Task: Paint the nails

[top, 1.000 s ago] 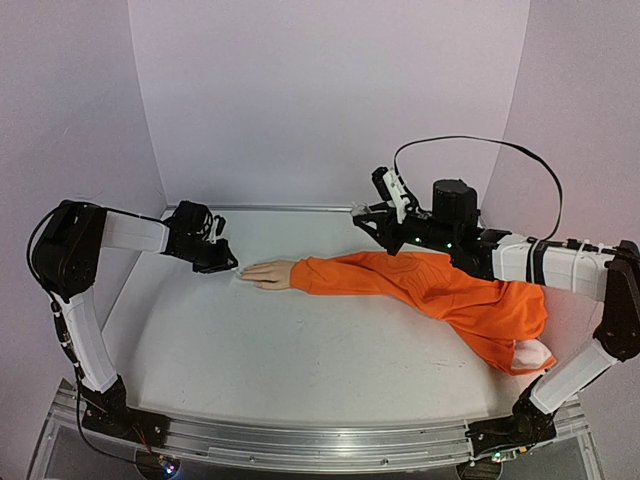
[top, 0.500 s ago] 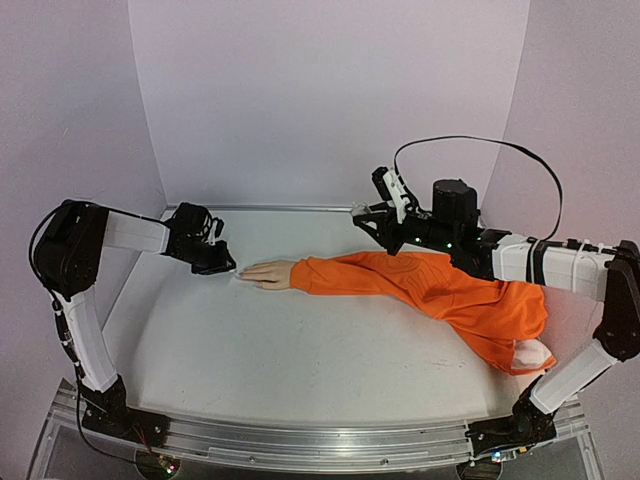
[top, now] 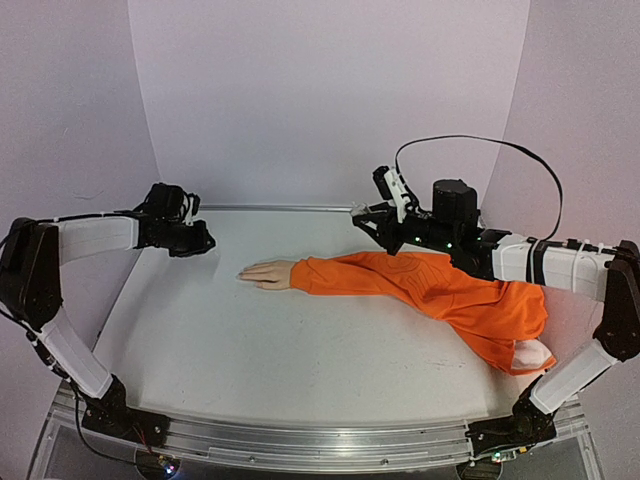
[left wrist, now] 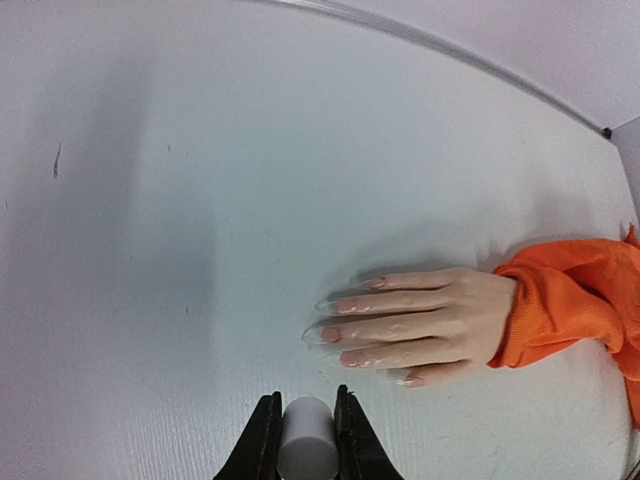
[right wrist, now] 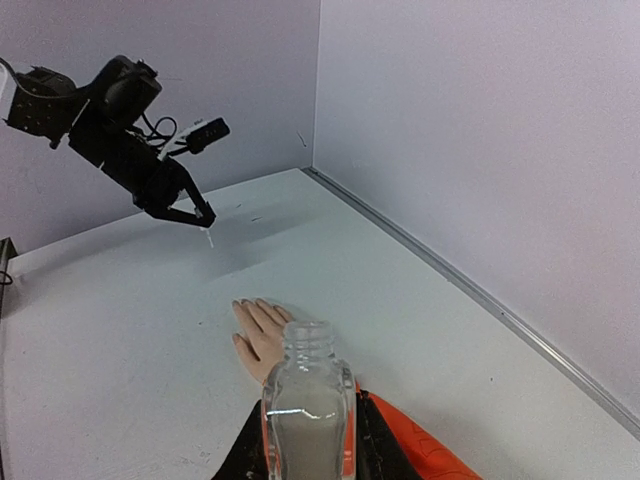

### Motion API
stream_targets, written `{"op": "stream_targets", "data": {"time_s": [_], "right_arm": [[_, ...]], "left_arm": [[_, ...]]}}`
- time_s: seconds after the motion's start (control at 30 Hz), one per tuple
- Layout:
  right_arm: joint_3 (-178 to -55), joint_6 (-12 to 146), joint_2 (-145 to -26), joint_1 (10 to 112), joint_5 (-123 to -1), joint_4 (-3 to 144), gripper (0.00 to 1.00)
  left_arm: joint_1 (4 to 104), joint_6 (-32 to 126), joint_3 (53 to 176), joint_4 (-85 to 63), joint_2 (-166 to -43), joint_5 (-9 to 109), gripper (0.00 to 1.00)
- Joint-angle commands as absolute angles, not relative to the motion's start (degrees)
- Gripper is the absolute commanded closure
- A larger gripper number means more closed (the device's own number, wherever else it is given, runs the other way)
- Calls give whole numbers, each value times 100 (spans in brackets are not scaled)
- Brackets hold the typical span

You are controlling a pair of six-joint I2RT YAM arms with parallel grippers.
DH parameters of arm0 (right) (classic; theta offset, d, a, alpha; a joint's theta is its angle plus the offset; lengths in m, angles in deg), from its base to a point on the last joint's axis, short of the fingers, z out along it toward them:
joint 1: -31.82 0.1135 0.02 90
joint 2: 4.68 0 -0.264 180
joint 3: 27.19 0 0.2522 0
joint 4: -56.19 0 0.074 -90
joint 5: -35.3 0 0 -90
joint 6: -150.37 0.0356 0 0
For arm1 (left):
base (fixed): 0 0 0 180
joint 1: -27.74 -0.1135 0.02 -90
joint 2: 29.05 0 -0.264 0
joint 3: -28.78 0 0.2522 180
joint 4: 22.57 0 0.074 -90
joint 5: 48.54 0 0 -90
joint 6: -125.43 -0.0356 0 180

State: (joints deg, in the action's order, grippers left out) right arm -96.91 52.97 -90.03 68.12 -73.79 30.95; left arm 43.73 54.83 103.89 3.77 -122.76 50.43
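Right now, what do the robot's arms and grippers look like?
The left arm and right arm are white tubes with black joints. The right one carries a black cylinder and looping black cable. Left gripper and right gripper have slim black fingers.

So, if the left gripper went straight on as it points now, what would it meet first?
Probably the table, just short of the mannequin hand: the left gripper, shut on a white handle, tilts down above it. Depth is unclear.
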Motion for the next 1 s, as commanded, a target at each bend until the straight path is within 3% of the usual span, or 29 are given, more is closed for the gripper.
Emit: {"op": "stream_targets", "data": {"time_s": [0.0,0.27,0.6,0.97], "right_arm": [[-9884,5560,-8672,6786,-7540,2679,100],[-9636,5570,-8099,6806,-7615,2671,100],[-9383,5780,-8162,7745,-7730,2065,100],[-9868,6184,-9318,8775,-7800,1423,100]], "left_arm": [[4368,5389,10584,691,-11321,5272,100],[4689,5607,10995,1107,-10284,6972,100],[5979,6063,11486,1298,-9828,7090,100],[6316,6184,11047,1179,-9205,7265,100]]}}
